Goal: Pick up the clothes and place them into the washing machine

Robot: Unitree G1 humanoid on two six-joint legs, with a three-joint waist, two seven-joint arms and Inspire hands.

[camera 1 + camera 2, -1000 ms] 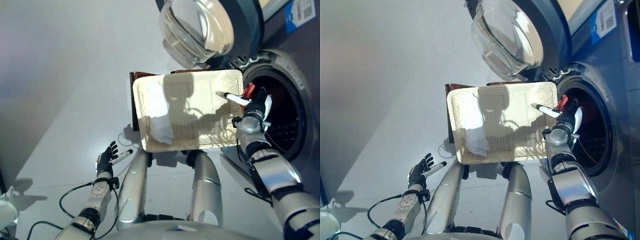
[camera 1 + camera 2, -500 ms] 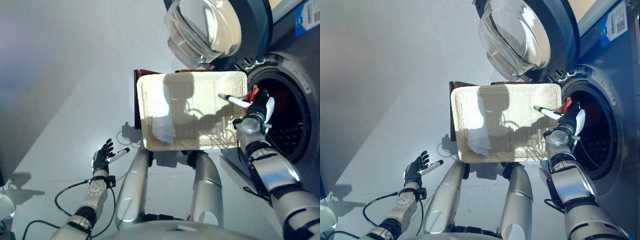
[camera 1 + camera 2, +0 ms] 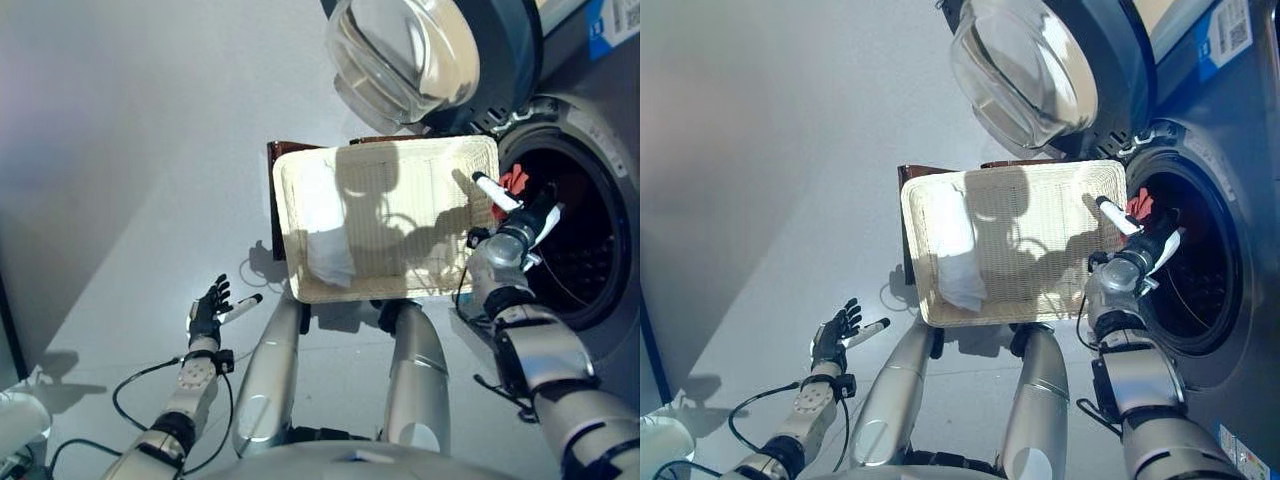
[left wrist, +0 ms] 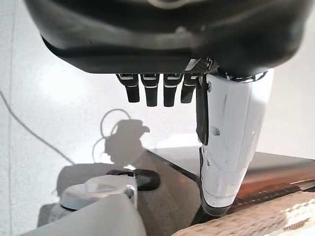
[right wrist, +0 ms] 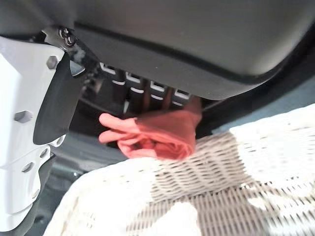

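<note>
the right robot hand (image 3: 1143, 243) sits at about three o'clock in the head views, at the lip of the washing machine (image 3: 1210, 200) drum opening, its fingers spread open at a red cloth (image 5: 156, 132) that hangs just over the far right corner of the wicker basket (image 3: 1040, 190); in the right wrist view the fingertips are buried in the fabric, so only the bunched cloth shows past them. a white garment (image 3: 955, 245) lies inside the basket along its left wall. the basket rests on a dark brown stand (image 3: 273, 165), mostly covered, only a strip showing at its left edge. the machine's glass door (image 3: 1015, 65) stands open at twelve o'clock, partly cut off. the left robot hand (image 3: 208, 313) hovers at seven o'clock above the floor (image 3: 120, 160), fingers spread and holding nothing.
</note>
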